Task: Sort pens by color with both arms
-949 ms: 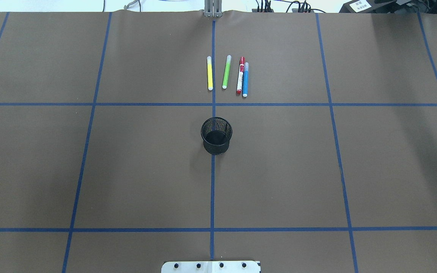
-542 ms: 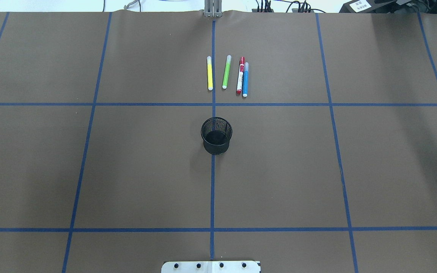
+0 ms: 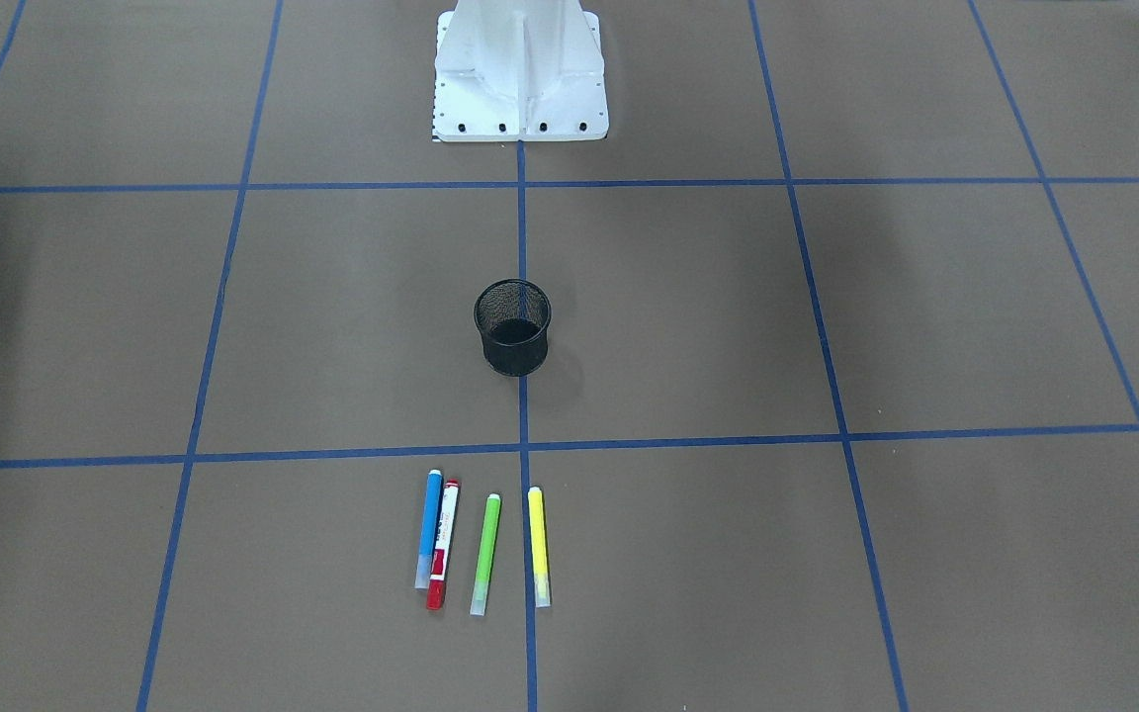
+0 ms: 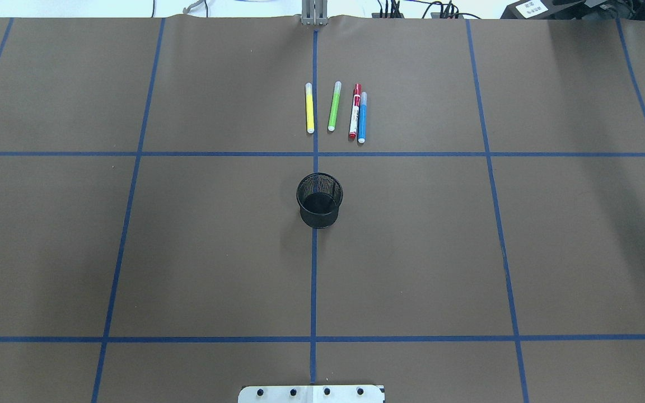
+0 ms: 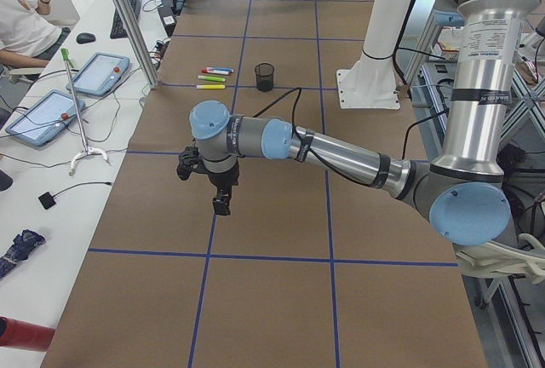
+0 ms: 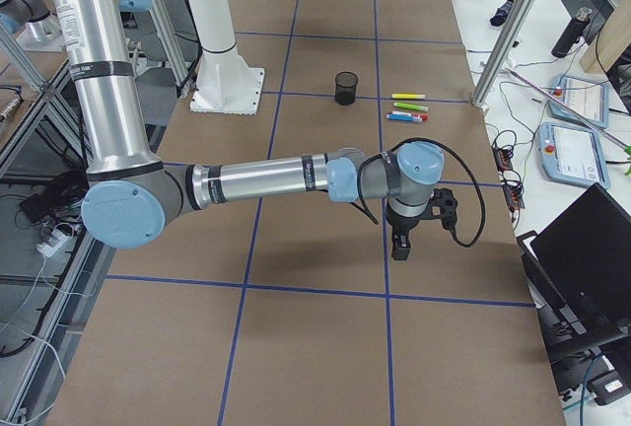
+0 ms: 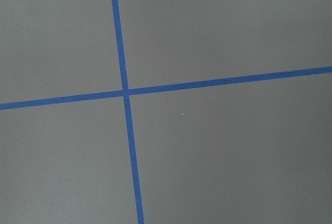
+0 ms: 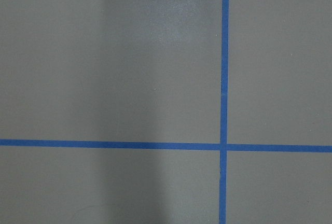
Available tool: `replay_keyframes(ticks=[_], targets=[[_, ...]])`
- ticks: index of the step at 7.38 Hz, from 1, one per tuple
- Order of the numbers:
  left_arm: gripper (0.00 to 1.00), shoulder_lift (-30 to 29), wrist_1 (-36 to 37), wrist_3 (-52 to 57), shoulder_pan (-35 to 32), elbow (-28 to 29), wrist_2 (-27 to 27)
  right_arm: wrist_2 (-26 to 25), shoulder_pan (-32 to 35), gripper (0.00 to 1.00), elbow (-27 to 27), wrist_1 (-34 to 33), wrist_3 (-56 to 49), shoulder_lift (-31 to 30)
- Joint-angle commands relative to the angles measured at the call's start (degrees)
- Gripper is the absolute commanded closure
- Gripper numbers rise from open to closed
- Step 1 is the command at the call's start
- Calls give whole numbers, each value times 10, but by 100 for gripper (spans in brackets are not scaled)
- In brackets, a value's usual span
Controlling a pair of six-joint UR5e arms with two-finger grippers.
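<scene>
Four pens lie side by side on the brown table beyond the cup: yellow (image 4: pixel 309 108), green (image 4: pixel 334 106), white with red cap (image 4: pixel 355 111) and blue (image 4: pixel 362 117). They also show in the front-facing view: blue (image 3: pixel 428 527), red-capped (image 3: pixel 442 544), green (image 3: pixel 485 554), yellow (image 3: pixel 538 546). My left gripper (image 5: pixel 221 206) hangs above the table at its left end, far from the pens. My right gripper (image 6: pixel 400 248) hangs above the right end. I cannot tell whether either is open or shut. The wrist views show only bare table and blue tape.
A black mesh cup (image 4: pixel 318 218) stands at the table's middle, between the pens and the white pedestal base (image 3: pixel 520 69). Blue tape lines divide the table into squares. A person and tablets are beyond the far table edge (image 5: pixel 51 104).
</scene>
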Motion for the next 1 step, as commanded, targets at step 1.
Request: replay_keyframes(ticks=[1], targets=[[0, -1, 0, 0, 0, -1, 1, 0, 0, 0, 0, 0, 0, 0]])
